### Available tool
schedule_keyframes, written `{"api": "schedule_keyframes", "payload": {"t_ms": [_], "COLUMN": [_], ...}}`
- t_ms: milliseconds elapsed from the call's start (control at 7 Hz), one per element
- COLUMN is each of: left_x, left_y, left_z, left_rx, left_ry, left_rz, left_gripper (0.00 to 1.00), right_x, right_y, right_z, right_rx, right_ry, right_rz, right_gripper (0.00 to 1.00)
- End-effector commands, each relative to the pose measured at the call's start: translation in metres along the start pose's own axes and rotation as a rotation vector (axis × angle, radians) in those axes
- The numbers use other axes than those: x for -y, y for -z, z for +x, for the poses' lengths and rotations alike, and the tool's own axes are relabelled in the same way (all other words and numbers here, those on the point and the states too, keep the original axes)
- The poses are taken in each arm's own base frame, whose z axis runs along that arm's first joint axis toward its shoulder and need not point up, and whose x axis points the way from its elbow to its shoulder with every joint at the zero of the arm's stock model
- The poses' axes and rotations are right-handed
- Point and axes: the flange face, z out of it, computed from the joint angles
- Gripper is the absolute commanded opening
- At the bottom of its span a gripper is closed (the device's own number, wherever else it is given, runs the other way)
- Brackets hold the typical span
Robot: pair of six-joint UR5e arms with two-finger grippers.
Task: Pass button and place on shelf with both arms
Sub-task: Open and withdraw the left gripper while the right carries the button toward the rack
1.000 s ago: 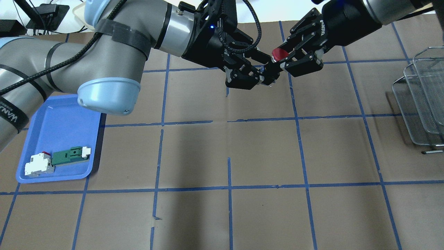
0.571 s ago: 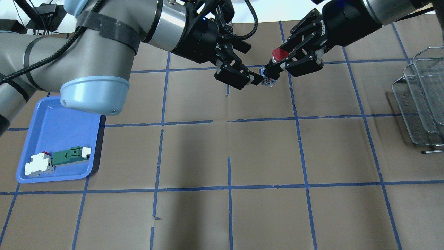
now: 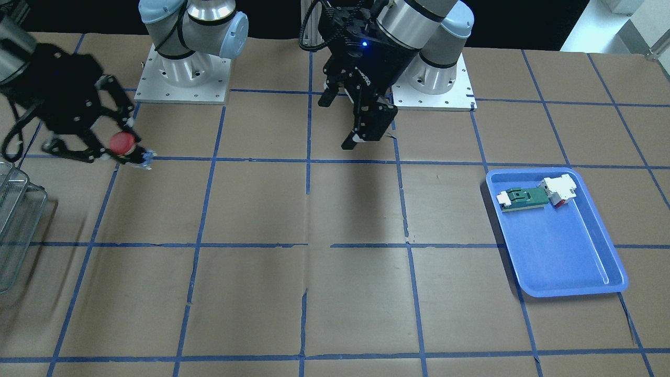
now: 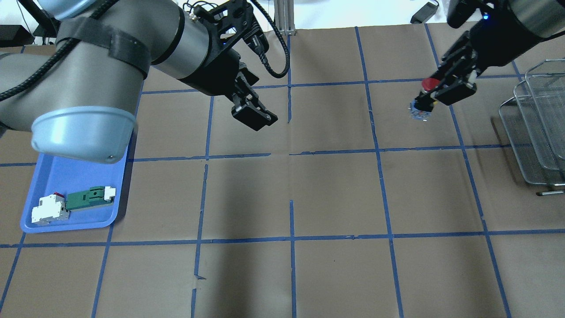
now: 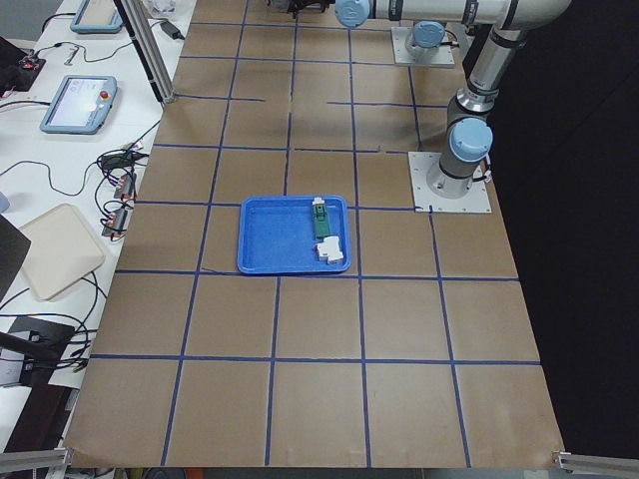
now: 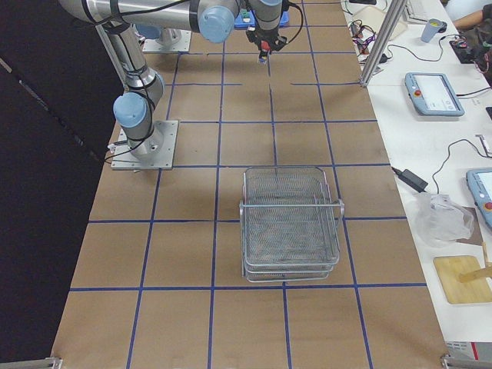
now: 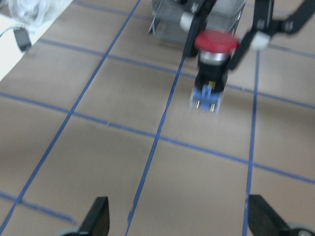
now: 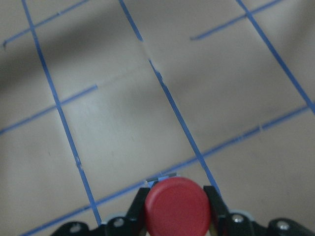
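The button (image 4: 427,85), with a red cap and a black body, is held in the air by my right gripper (image 4: 430,95), which is shut on it, left of the wire-mesh shelf (image 4: 536,128). In the front-facing view the button (image 3: 122,142) hangs in the right gripper (image 3: 123,151) above the table, near the shelf (image 3: 15,209). The right wrist view shows the red cap (image 8: 177,206) between the fingers. My left gripper (image 4: 255,115) is open and empty, well to the left. The left wrist view shows the button (image 7: 215,44) far ahead of the spread fingertips (image 7: 98,216).
A blue tray (image 4: 66,163) at the table's left holds a green-and-white connector (image 4: 90,197) and a white part (image 4: 48,210). The tray also shows in the front-facing view (image 3: 565,256). The shelf (image 6: 290,223) stands on brown paper with blue tape lines.
The left gripper has let go of the button and drawn back to the left. The right gripper has carried the button to the right, toward the shelf.
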Motion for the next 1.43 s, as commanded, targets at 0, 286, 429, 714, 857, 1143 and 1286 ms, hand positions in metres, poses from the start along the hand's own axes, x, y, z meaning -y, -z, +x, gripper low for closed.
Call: {"api": "schedule_keyframes", "payload": {"t_ms": [0, 286, 429, 714, 857, 1143, 1286], "left_x": [-0.052, -0.088, -0.107, -0.126, -0.128, -0.12, -0.105], "left_y": [0.021, 0.022, 0.023, 0.023, 0.025, 0.03, 0.027], "left_z": [-0.051, -0.06, -0.07, -0.092, -0.086, -0.086, -0.08], "left_rx": [0.089, 0.089, 0.105, 0.168, 0.181, 0.23, 0.25], "left_ry": [0.171, 0.245, 0.289, 0.32, 0.42, 0.83, 0.906], "left_rz": [-0.069, -0.227, -0.263, -0.236, -0.24, -0.239, -0.24], "left_gripper": [1.0, 1.0, 1.0, 1.0, 1.0, 1.0, 1.0], "right_x": [-0.135, -0.187, -0.208, -0.244, -0.244, -0.24, -0.241], "right_y": [0.02, 0.035, 0.048, 0.048, 0.046, 0.045, 0.04], "right_z": [0.103, 0.181, 0.187, 0.19, 0.188, 0.183, 0.185], "right_rx": [-0.063, -0.163, -0.173, -0.16, -0.139, -0.121, -0.102], "right_ry": [-0.036, -0.051, -0.049, -0.097, -0.102, -0.104, -0.111], "right_rz": [-0.207, -0.406, -0.393, -0.323, -0.321, -0.282, -0.262], "right_gripper": [0.0, 0.0, 0.0, 0.0, 0.0, 0.51, 0.7]}}
